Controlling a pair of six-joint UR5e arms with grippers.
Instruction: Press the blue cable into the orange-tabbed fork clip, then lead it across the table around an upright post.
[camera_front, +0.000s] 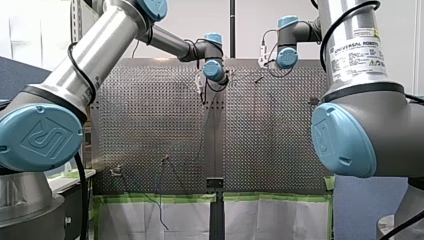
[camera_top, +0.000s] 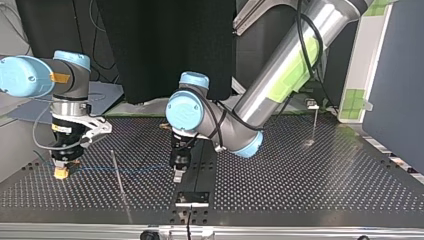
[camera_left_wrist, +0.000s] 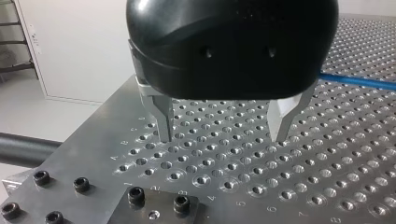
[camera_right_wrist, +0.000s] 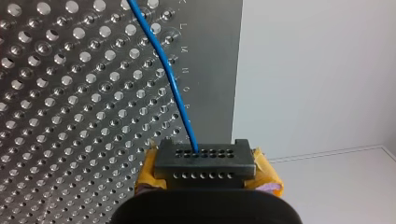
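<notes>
My right gripper (camera_right_wrist: 204, 173) is shut on a black connector block (camera_right_wrist: 204, 160), its yellow pads (camera_right_wrist: 148, 173) on either side. The blue cable (camera_right_wrist: 161, 60) leaves that block and runs over the perforated table. At the top view's left this gripper (camera_top: 61, 172) sits low on the table, and the blue cable (camera_top: 135, 169) runs past a thin upright post (camera_top: 117, 172) toward my left gripper (camera_top: 178, 175). My left gripper (camera_left_wrist: 223, 135) hangs open just above the holes with nothing between its fingers, the blue cable (camera_left_wrist: 359, 81) beside it. I cannot make out the orange-tabbed clip.
A second thin post (camera_top: 315, 117) stands far at the top view's right. A black bolted plate (camera_top: 192, 197) lies on the centre seam near that view's front edge. In the front view a small fixture (camera_front: 116, 171) and thin wires (camera_front: 161, 200) sit by the near edge.
</notes>
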